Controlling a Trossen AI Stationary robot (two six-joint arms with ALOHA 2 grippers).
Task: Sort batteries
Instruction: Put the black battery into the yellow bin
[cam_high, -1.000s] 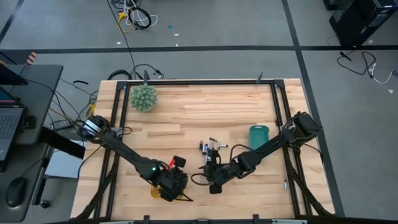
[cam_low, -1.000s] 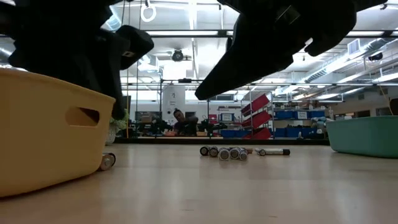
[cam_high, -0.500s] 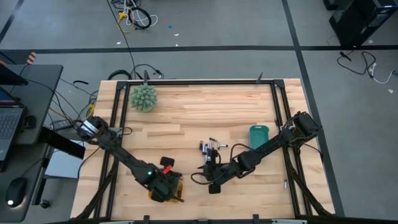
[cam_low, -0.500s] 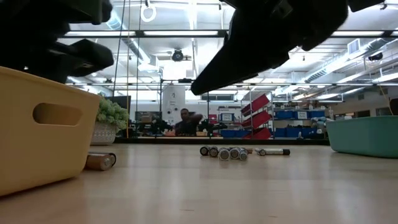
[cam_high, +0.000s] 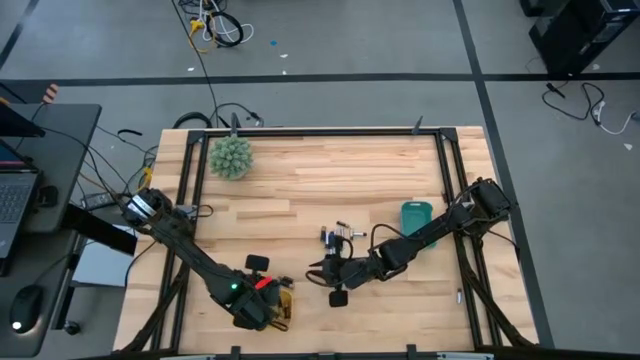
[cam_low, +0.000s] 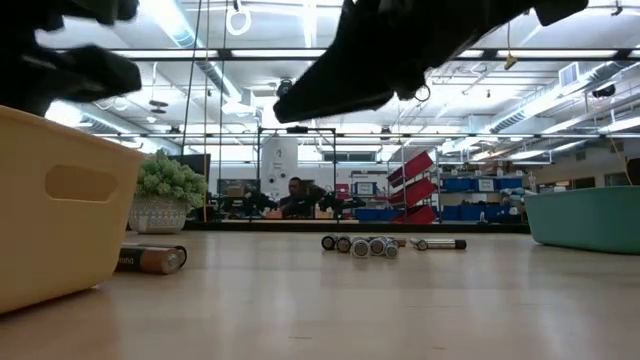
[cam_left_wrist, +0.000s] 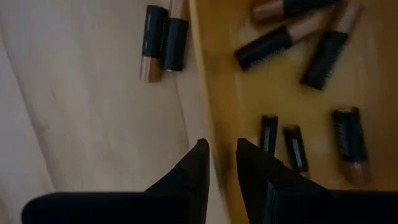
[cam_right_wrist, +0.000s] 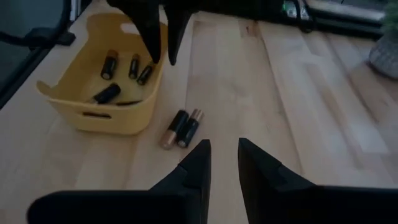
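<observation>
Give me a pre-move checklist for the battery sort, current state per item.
1. Left hand holds nothing: ok, fingers slightly apart above the yellow tray rim.
2. Right hand holds nothing: ok, nothing between its fingers.
3. Batteries in the yellow tray: ok, several lie inside.
4. Two batteries beside the tray: not ok, on the table, unsorted.
5. Battery cluster mid-table: not ok, unsorted.
6. Teal tray contents: cannot tell.

Left gripper (cam_high: 262, 305) low at front edge, jaws slightly apart, empty; right gripper (cam_high: 338, 285) mid-table, likewise
</observation>
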